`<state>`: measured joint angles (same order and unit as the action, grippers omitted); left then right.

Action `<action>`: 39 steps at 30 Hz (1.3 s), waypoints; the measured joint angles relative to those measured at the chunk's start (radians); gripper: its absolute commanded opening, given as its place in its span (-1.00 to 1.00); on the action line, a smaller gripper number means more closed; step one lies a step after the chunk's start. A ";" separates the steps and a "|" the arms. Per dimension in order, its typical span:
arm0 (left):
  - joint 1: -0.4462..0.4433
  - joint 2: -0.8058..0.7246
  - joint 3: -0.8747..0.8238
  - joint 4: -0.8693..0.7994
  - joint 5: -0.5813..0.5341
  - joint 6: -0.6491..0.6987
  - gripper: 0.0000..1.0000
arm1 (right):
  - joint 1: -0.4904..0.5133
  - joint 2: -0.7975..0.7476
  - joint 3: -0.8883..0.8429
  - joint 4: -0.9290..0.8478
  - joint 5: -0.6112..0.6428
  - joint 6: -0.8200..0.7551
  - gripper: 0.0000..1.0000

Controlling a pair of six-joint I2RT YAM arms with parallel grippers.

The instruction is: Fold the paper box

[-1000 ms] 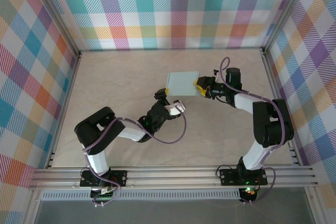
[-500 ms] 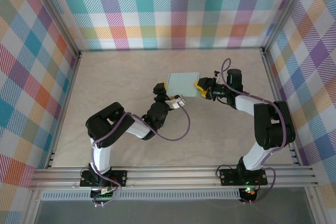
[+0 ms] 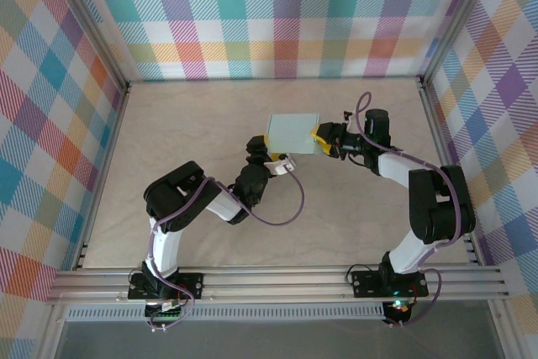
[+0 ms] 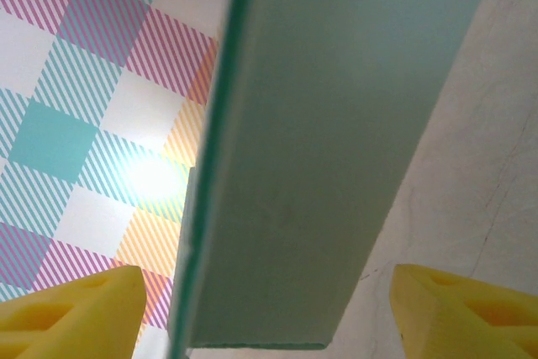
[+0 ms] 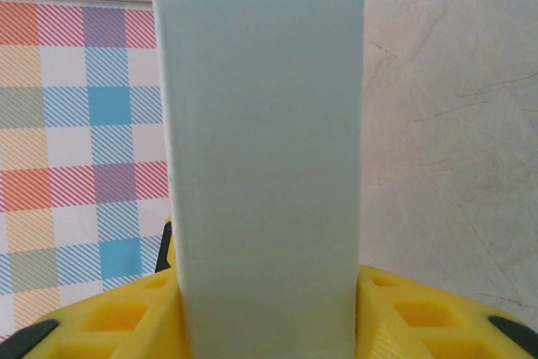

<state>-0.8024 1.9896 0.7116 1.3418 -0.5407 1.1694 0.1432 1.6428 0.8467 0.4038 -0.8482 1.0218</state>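
Observation:
The paper box (image 3: 292,133) is a pale mint, flat rectangular box held just above the table's middle. My right gripper (image 3: 322,138) is shut on its right edge; in the right wrist view the box (image 5: 265,166) rises from between the yellow fingers (image 5: 109,325), touching both. My left gripper (image 3: 271,150) straddles the box's near-left corner. In the left wrist view the box (image 4: 336,149) hangs between the yellow fingertips (image 4: 71,313) with a gap on each side, so the left gripper (image 4: 269,317) is open.
Plaid walls (image 3: 277,14) close in the beige table (image 3: 193,115) at the back and both sides. An aluminium rail (image 3: 277,279) runs along the near edge. A purple cable (image 3: 290,199) loops off the left arm.
My left arm has reached up and forward, bringing its fingers around the box's near-left corner, and its jaws have narrowed. The right gripper and the box have barely moved.

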 measured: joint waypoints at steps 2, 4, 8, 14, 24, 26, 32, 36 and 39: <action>0.000 0.000 0.000 0.000 0.000 0.000 0.45 | 0.000 0.000 0.000 0.000 -0.002 0.004 -0.09; 0.000 0.000 0.001 0.000 0.000 0.001 0.41 | 0.000 0.000 0.000 0.000 -0.002 0.010 -0.09; 0.000 0.002 0.005 0.002 0.000 0.003 0.30 | 0.000 0.000 0.000 0.000 -0.002 0.011 -0.10; 0.000 0.002 0.006 0.004 -0.001 0.005 0.07 | 0.000 0.000 0.000 0.000 -0.002 0.011 -0.10; 0.000 0.002 0.006 0.001 -0.001 0.014 -0.07 | 0.000 -0.004 -0.001 0.000 -0.002 0.015 -0.07; 0.000 0.002 0.006 -0.002 -0.001 0.014 -0.09 | 0.000 -0.004 -0.001 0.000 -0.002 0.017 -0.03; 0.000 0.002 0.006 -0.047 0.000 -0.001 -0.11 | 0.000 -0.016 -0.002 -0.005 0.007 0.009 0.40; 0.000 -0.003 0.006 -0.090 0.004 -0.026 -0.12 | 0.000 -0.042 -0.002 -0.030 0.037 -0.010 0.55; 0.000 -0.023 0.006 -0.149 0.016 -0.043 -0.12 | -0.005 -0.076 -0.002 -0.074 0.077 -0.043 0.57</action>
<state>-0.8024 1.9663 0.7177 1.1927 -0.5251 1.1267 0.1387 1.5669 0.8448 0.3298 -0.7708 0.9783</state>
